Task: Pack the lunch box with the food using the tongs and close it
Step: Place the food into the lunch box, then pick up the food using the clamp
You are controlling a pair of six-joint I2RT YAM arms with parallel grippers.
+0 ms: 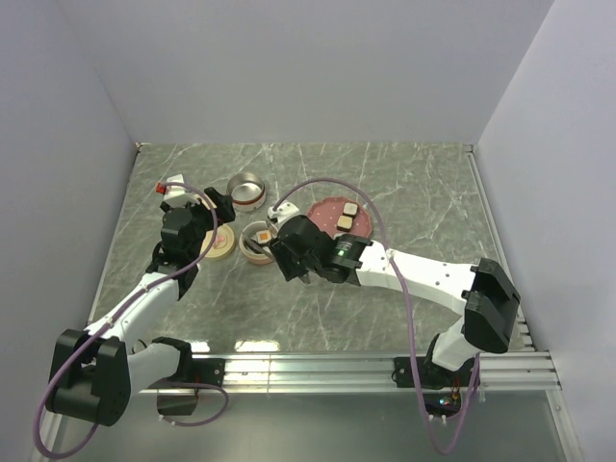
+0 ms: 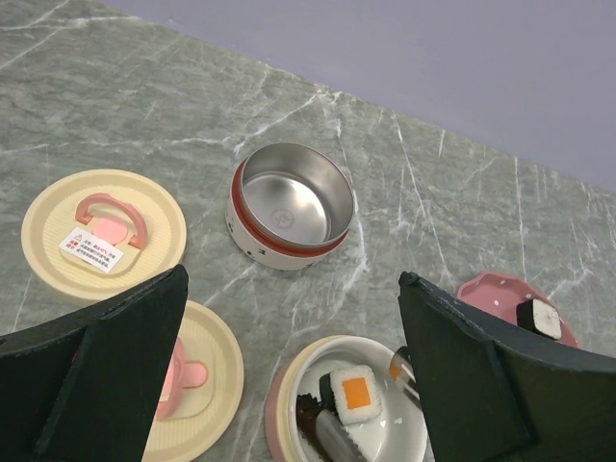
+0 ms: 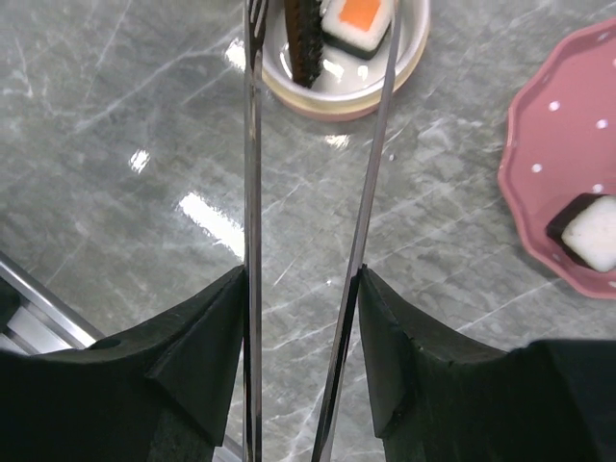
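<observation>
The lunch box's white-lined pink bowl (image 2: 281, 399) (image 1: 258, 239) holds an orange-topped food block (image 2: 351, 393) (image 3: 358, 17) and a dark brown oblong (image 3: 300, 38). My right gripper (image 3: 301, 289) (image 1: 289, 256) is shut on the tongs (image 3: 252, 192). Their two grey arms stand apart, with the tips over that bowl (image 3: 409, 63). Two more food blocks (image 1: 347, 215) lie on the pink plate (image 1: 327, 207); one block (image 3: 592, 231) shows in the right wrist view. My left gripper (image 2: 292, 279) (image 1: 217, 207) hangs open left of the bowl, empty.
An empty steel bowl (image 2: 292, 207) (image 1: 247, 188) with a red band stands behind the food bowl. Two cream lids with pink handles (image 2: 101, 236) (image 2: 207, 375) lie to its left. The pink plate (image 3: 558, 144) is to the right, and the metal rail (image 1: 366, 366) runs along the near edge.
</observation>
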